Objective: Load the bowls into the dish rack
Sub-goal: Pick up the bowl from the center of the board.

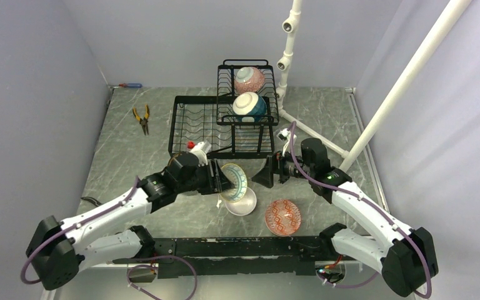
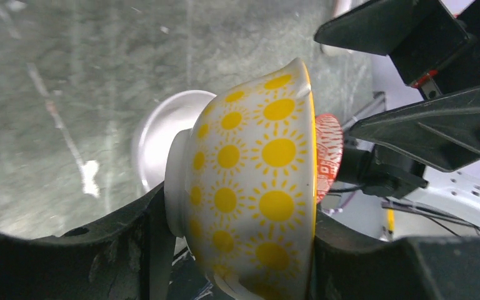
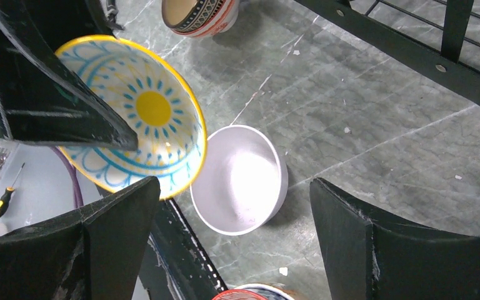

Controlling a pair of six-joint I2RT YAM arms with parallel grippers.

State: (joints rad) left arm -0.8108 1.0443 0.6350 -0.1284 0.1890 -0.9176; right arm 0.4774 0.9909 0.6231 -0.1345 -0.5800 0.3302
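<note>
Yellow bowl (image 2: 250,187) sideways, mouth seemingly rightward.

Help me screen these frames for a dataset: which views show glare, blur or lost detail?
Top external: evenly lit and sharp, the wires of the dish rack distinct. Left wrist: the sun-patterned bowl is crisp, while the table behind it is soft. Right wrist: glare washes out the inside of the white bowl.
</note>
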